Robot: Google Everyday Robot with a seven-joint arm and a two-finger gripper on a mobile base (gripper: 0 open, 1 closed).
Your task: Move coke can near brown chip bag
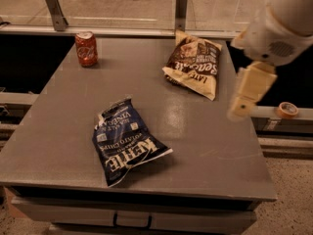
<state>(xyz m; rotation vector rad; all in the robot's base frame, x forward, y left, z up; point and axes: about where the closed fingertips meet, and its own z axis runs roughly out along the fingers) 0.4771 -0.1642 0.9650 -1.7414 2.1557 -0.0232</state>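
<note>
The grey table [220, 151] has a drawer front under its near edge, and speckled floor shows beyond its near right corner. Left of the gripper [242, 104] and nearer the front lies a dark blue Kettle chip bag [127, 141] with bare tabletop all round it. The gripper hangs above the table's right edge; it is wide open. Just right of it a tape roll [287, 109] sits on a ledge. Beyond it to the left, close by, lies the brown chip bag [193, 62], crinkled brown and cream with white lettering. Far to the left, well apart from the gripper, the coke can [86, 48] stands upright near the back left corner, red with a silver top. A glazed rail runs behind the table.
</note>
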